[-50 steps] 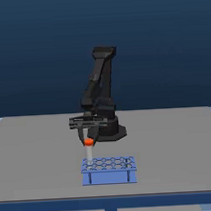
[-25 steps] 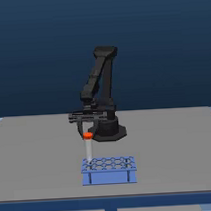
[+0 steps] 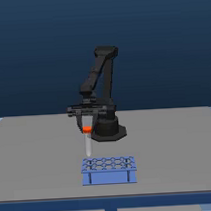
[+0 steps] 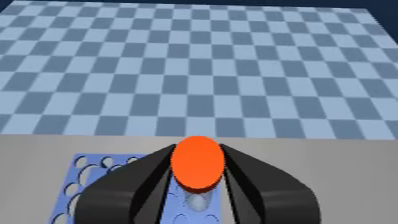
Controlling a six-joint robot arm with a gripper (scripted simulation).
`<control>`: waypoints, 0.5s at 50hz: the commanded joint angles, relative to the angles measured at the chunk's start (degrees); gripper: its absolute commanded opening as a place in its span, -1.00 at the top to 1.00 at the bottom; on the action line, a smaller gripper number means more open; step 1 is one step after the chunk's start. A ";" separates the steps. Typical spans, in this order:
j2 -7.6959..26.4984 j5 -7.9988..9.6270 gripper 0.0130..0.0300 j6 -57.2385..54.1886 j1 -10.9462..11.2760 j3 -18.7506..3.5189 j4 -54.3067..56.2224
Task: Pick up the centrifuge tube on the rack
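The centrifuge tube (image 3: 87, 142) hangs upright in the air, whitish with an orange-red cap (image 4: 197, 162), clear of the rack. My gripper (image 3: 86, 128) is shut on it at the cap. In the wrist view the two black fingers (image 4: 142, 180) press either side of the cap. The light-blue rack (image 3: 108, 169) stands on the grey table below, its left end under the tube; its holes (image 4: 84, 172) show beneath the fingers.
The arm's black base (image 3: 109, 129) sits behind the rack on the grey table (image 3: 41, 157). A blue checkered floor (image 4: 195, 65) lies beyond the table edge.
The gripper has risen with the tube in it, so the tube now hangs higher above the rack than one second ago.
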 commanded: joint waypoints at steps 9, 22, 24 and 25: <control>-0.91 -1.29 1.00 8.08 0.00 -1.45 -6.58; -1.40 -1.98 1.00 11.63 0.00 -2.30 -9.94; -1.46 -2.06 1.00 12.00 0.00 -2.40 -10.29; -1.46 -2.06 1.00 12.00 0.00 -2.40 -10.29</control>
